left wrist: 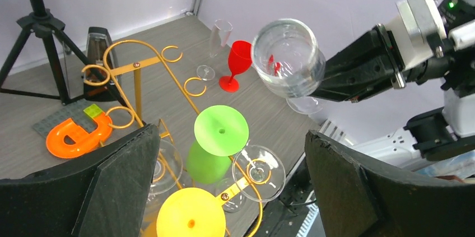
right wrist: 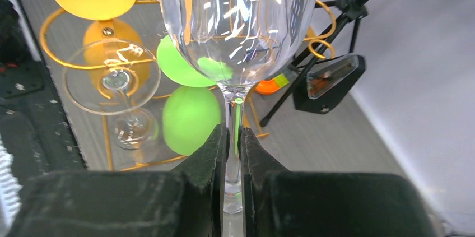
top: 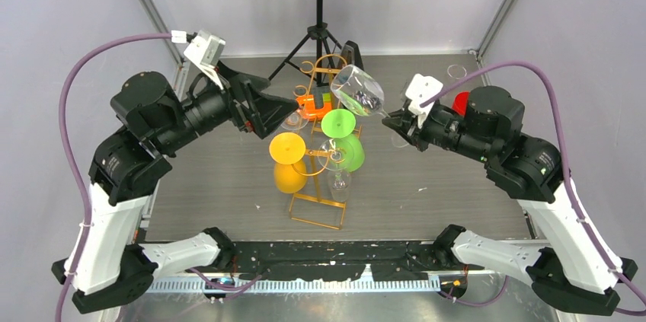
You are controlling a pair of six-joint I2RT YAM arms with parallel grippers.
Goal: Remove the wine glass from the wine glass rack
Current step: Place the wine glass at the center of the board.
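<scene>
Stem of wine glass point(right wrist: 235, 35) pinched in my R gripper point(right wrist: 234, 150), bowl clear of rack point(left wrist: 137, 88); L gripper point(top: 276, 113) wide, empty. Step: handover to L gripper. Next: close L on glass, open R

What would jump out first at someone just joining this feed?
The clear wine glass stands out first: it is tilted in mid-air by the far end of the wine glass rack, and the right gripper pinches it by the stem. Next come the bright green glass and yellow glass, hanging upside down on the rack at table centre.
</scene>
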